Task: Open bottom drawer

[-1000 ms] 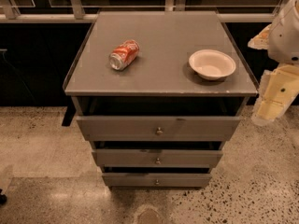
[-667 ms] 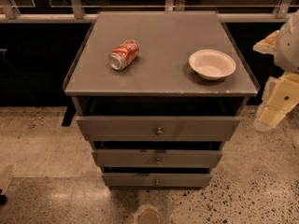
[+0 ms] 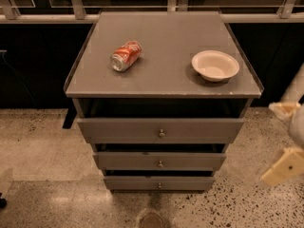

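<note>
The grey cabinet (image 3: pixel 164 87) has three stacked drawers. The bottom drawer (image 3: pixel 137 183) is the lowest and narrowest front, with a small round metal knob (image 3: pixel 159 185) at its centre. It sits close to the floor and stands a little forward of the dark gap above it. The middle drawer (image 3: pixel 123 161) and top drawer (image 3: pixel 118 129) are above it. My gripper (image 3: pixel 283 167) is at the right edge of the camera view, blurred, beside and to the right of the cabinet a little above the height of its top, well away from the knob.
A crushed red soda can (image 3: pixel 126 56) lies on its side on the cabinet top at the left. A white bowl (image 3: pixel 215 65) stands on the top at the right. Speckled floor (image 3: pixel 42 175) surrounds the cabinet. A railing with dark glass runs behind.
My arm has moved lower and further right in the view, now partly cut off at the right edge. The drawers, can and bowl have not moved.
</note>
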